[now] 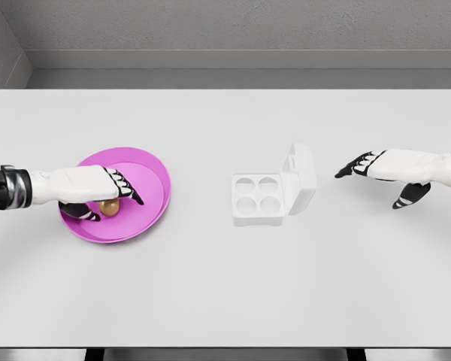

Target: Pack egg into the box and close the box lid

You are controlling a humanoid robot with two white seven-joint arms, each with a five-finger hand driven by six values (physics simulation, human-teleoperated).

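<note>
Packing has barely begun: left hand (pixel 98 189) curls loosely around egg (pixel 110 207) in pink plate (pixel 154 171), left of open, empty box (pixel 259 199); right hand (pixel 379 167) is open and holds nothing.

One head view looks down and forward over the table (pixel 225 301) from its near edge. It takes in the whole top, with the far wall (pixel 233 26) beyond.

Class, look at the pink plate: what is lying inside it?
One brown egg lies in the plate, under the left hand, whose fingers reach around it. The hand covers part of the egg and plate, so contact cannot be seen.
</note>
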